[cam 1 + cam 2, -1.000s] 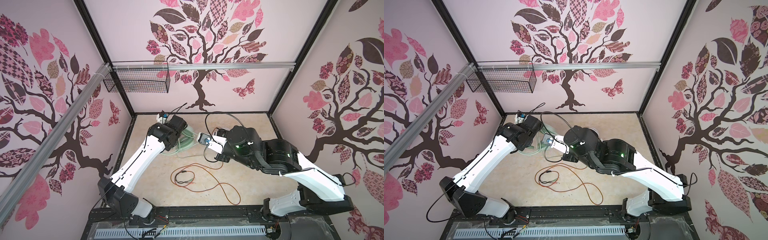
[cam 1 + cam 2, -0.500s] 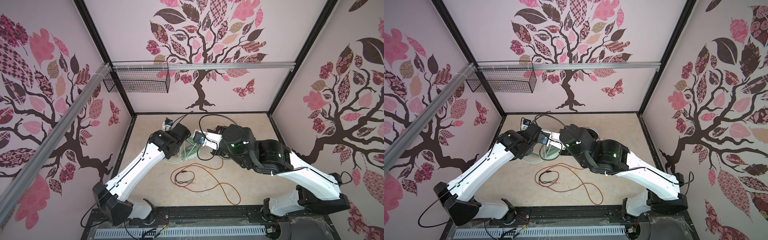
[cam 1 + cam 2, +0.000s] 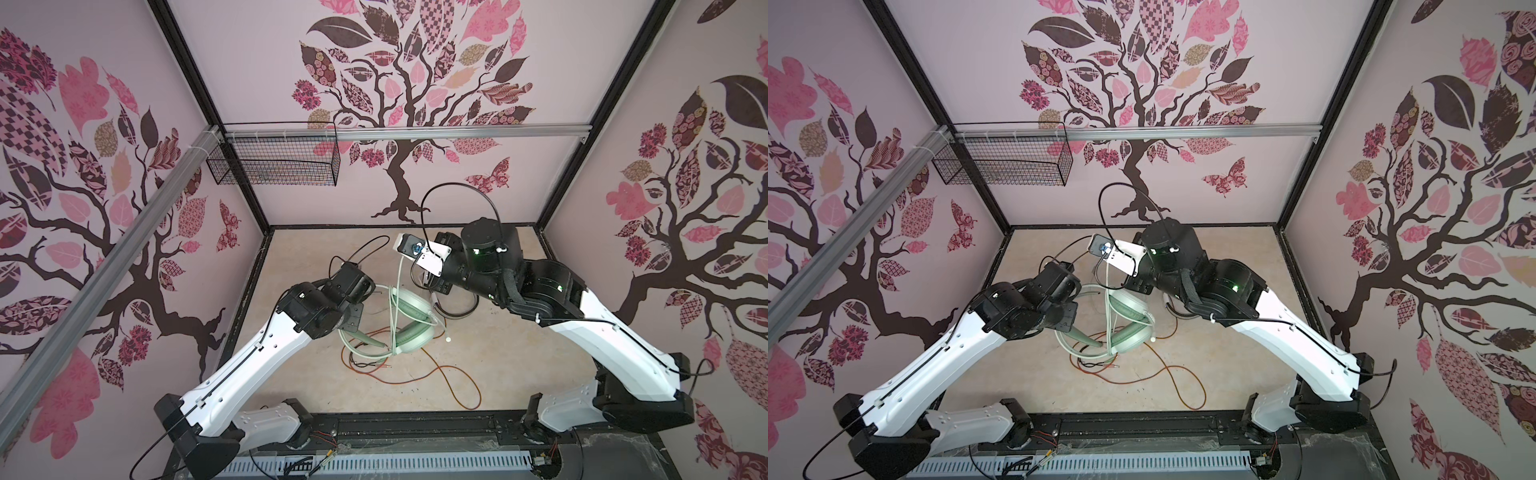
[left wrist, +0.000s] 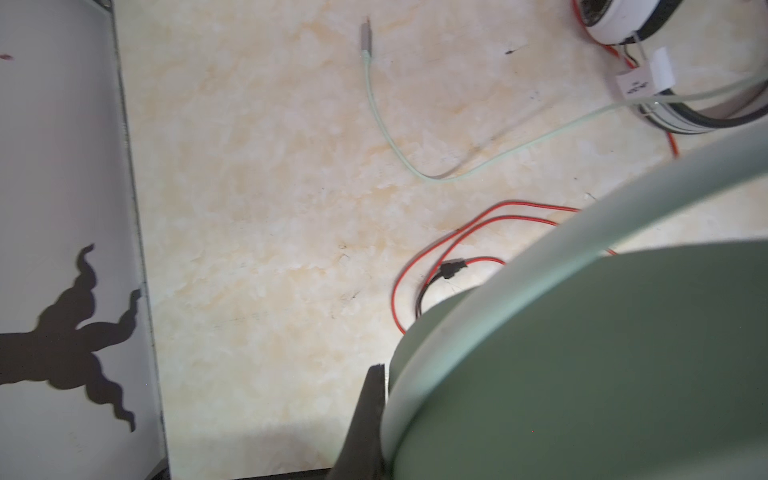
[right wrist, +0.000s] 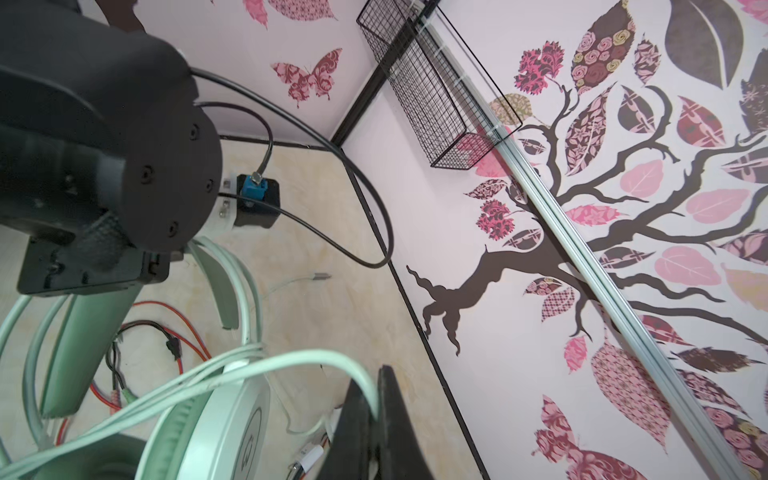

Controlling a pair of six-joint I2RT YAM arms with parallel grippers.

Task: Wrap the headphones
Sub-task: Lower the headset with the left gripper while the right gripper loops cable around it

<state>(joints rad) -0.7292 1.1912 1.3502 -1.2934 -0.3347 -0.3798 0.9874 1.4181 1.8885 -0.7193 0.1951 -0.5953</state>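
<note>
Both grippers are closed tight: the left gripper [image 3: 356,328] clamps the mint headset [image 3: 411,328] to steady it, while well above it the right gripper [image 5: 374,399] pinches the cable [image 5: 249,365], probably for winding.

The left wrist view cuts off the white headset [image 4: 615,20]; the right arm [image 3: 540,291] hides most of it in both top views.

The mint-green headset [image 3: 413,336] has come down and toward the robot, its pale green cable [image 3: 399,284] drawn upward.
</note>
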